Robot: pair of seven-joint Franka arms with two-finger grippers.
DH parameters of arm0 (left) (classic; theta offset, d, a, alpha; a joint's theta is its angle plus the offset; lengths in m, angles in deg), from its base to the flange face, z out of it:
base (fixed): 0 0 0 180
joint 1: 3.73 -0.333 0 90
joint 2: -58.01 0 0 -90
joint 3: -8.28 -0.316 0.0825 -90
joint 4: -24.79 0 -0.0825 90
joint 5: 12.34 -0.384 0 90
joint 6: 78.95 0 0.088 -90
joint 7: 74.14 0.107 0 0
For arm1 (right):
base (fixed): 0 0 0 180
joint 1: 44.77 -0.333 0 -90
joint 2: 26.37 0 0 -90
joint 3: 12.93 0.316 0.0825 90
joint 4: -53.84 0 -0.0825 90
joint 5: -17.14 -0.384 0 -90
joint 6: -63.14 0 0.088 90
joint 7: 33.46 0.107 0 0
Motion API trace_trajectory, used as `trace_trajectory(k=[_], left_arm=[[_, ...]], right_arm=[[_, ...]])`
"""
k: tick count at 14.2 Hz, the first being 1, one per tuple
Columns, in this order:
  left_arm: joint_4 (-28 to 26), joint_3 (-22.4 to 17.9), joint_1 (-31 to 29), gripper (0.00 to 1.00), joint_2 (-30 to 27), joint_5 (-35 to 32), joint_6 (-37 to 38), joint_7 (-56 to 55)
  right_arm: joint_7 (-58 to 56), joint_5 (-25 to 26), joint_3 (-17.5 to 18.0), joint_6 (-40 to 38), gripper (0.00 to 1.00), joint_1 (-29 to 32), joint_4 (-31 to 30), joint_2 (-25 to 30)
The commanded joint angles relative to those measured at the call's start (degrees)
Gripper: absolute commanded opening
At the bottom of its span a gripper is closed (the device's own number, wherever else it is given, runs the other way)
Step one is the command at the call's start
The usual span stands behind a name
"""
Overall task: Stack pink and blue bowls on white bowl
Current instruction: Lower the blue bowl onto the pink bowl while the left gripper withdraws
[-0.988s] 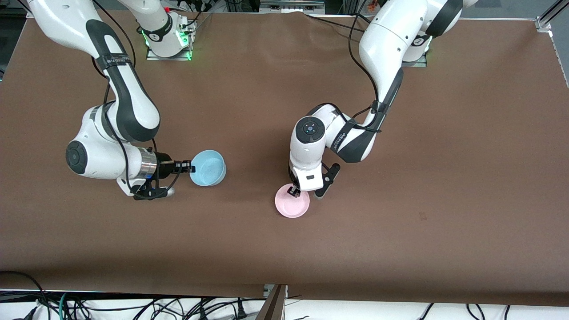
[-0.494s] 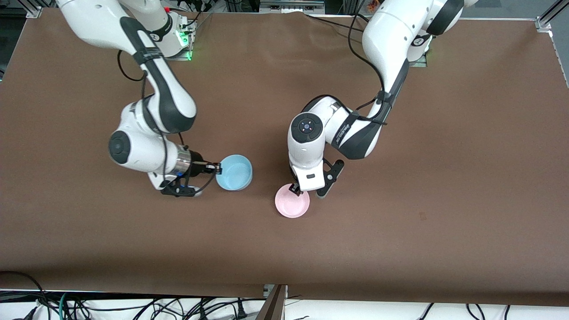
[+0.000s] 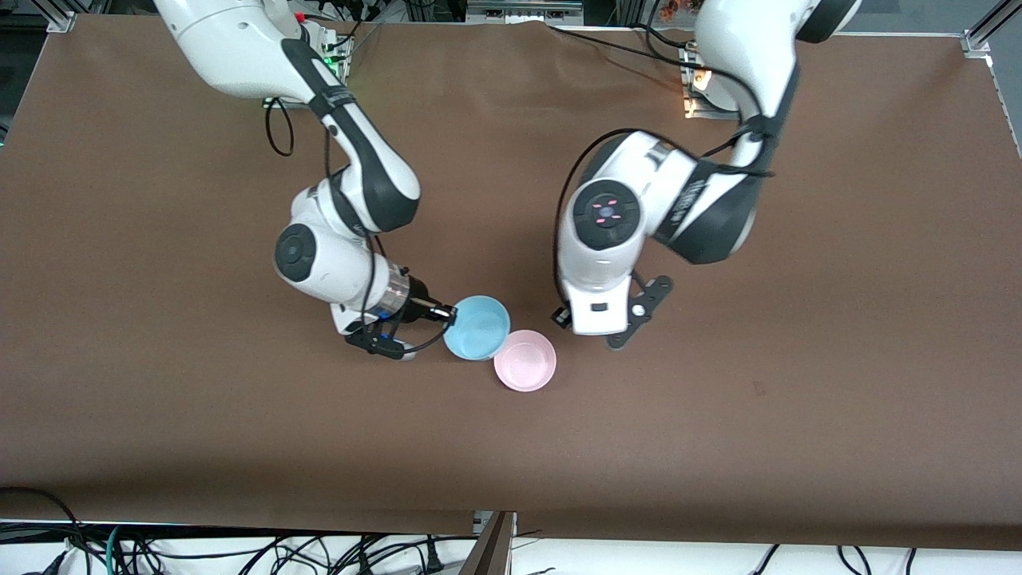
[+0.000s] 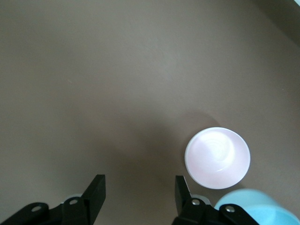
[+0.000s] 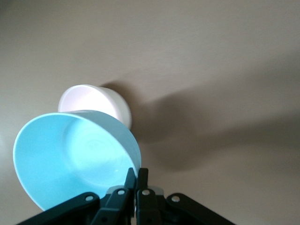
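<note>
While left gripper (image 4: 136, 194) gapes, right gripper (image 5: 136, 180) fingers pinch blue bowl (image 3: 477, 339) beside pink bowl (image 3: 524, 360)

Blue bowl (image 3: 477, 339), pink bowl (image 3: 524, 360): smooth plastic, slight gloss; table (image 3: 798, 319) matt brown.

the right gripper (image 3: 449, 313) has carried the blue bowl (image 3: 477, 328) to beside the pink bowl (image 3: 524, 361); the left gripper (image 3: 561, 318) has let go and lifted away.
</note>
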Motion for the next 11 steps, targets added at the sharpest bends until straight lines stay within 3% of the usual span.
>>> trace_trajectory(k=[1,7,11], left_arm=[[-1.16,-0.03,-4.03,0.68,-5.05,1.39,7.44,13.03],[-2.40,-0.39,-13.43,0.71,-11.48,0.68,15.36,41.94],[-6.77,-0.47,-16.78,0.70,-14.98,0.51,15.11,51.81]], right_arm=[[5.17,-0.02,-0.54,2.04,0.00,-2.88,6.48,-4.64],[8.96,0.51,-1.07,3.36,0.00,-5.43,11.41,-9.57],[8.96,1.29,-1.16,3.53,0.00,-5.70,11.42,-10.72]])
